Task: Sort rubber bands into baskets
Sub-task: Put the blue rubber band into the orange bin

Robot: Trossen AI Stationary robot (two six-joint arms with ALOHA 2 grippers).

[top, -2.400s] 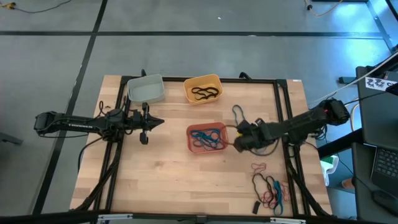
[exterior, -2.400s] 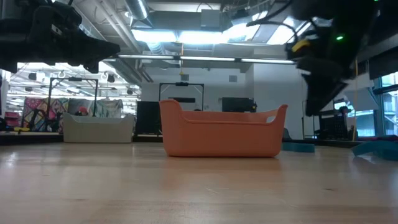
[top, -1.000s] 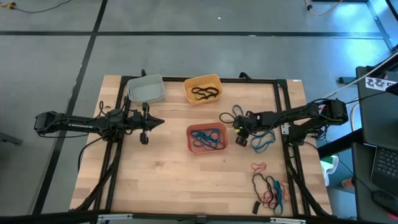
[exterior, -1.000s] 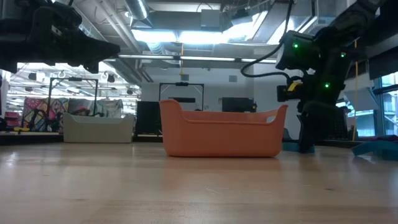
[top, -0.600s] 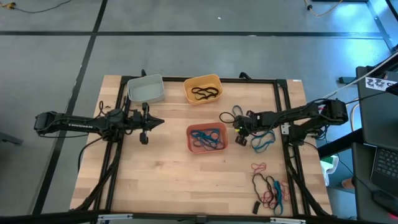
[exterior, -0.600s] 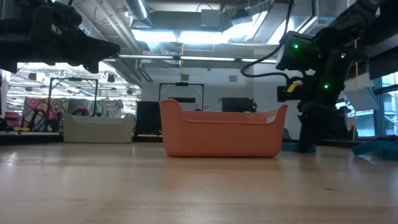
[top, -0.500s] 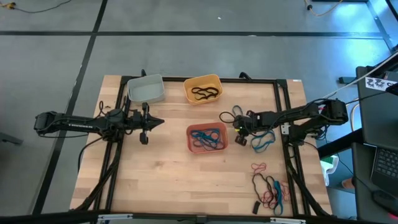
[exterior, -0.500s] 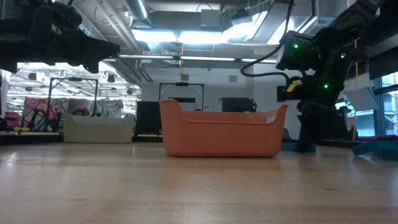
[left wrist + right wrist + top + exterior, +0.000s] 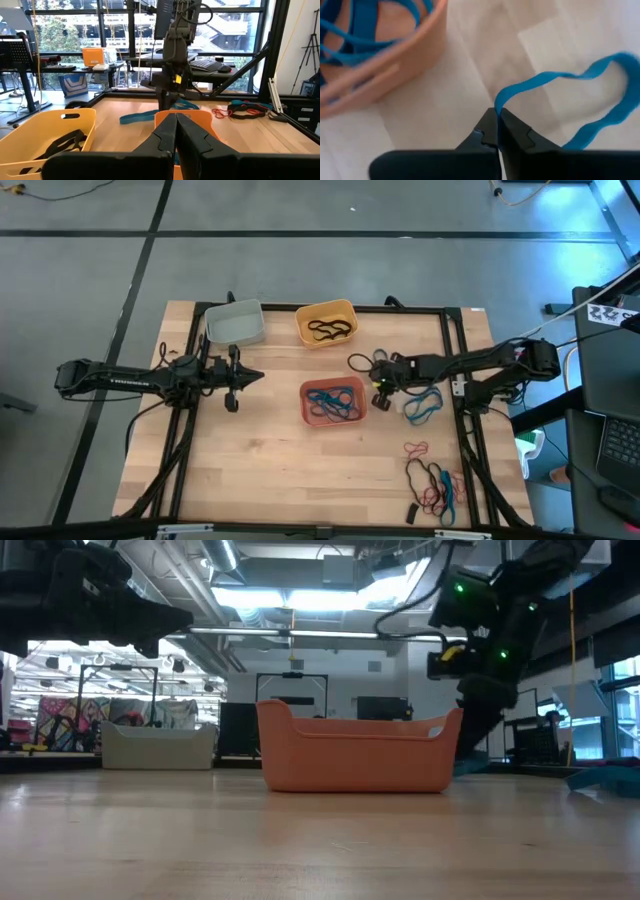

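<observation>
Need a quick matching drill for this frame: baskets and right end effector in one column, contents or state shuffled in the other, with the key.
Column 1
1. grey-white basket
2. yellow-orange basket
3. salmon-red basket
4. right end effector

Column 2
A. holds blue bands
B. pinching a blue rubber band
C. no bands visible inside
D. holds black bands

Pairs: 1-C, 2-D, 3-A, 4-B

blue rubber band (image 9: 580,100), salmon basket (image 9: 333,418), yellow basket (image 9: 326,310), grey-white basket (image 9: 235,324)
</observation>
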